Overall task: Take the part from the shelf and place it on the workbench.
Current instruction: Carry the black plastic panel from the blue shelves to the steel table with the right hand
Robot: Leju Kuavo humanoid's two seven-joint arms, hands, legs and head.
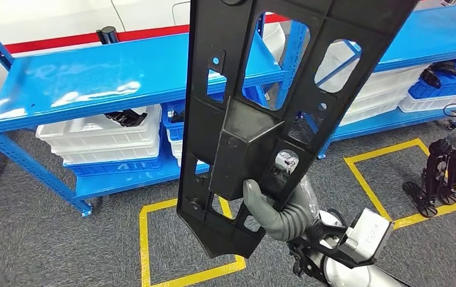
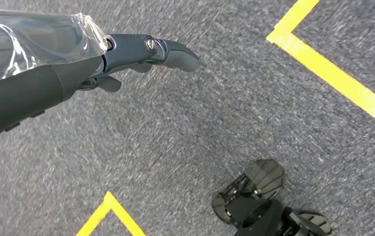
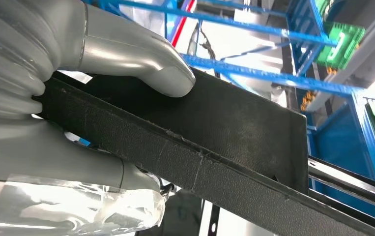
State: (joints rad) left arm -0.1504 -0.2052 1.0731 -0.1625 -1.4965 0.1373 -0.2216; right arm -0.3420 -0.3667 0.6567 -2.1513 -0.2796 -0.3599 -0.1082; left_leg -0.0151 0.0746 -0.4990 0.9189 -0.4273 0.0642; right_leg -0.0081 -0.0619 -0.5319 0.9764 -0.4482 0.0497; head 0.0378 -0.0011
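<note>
The blue shelf [image 1: 94, 84] is the biggest thing here. It runs across the back of the head view, with white bins [image 1: 103, 140] stacked on its lower level. In front of it lies grey carpet [image 1: 46, 245] marked with yellow tape lines [image 1: 144, 245].

The part [image 1: 255, 113] is off the shelf now. It is a long, flat, black plastic panel with holes cut through it and a boxy lump in the middle. It stands almost upright in the air, close in front of the head camera, with its top end going out of the picture. No workbench can be seen, so the placing step looks not yet done.

The right hand [image 1: 273, 206] grips the part near its lower end. In the right wrist view the thumb [image 3: 141, 59] presses on one flat face of the panel and the fingers [image 3: 52, 157] press on the other, with the thin edge between them.

The part looks hard and stiff, not bendy, and probably light for its size. It is long, though, and it is held near one end, so it may want to tip or swing (a grip nearer the boxy middle would likely feel steadier). The plastic looks a little rough, so it should not slip easily.

The left hand [image 2: 126, 56] hangs over the carpet and holds nothing. Its fingers look stretched out.
</note>
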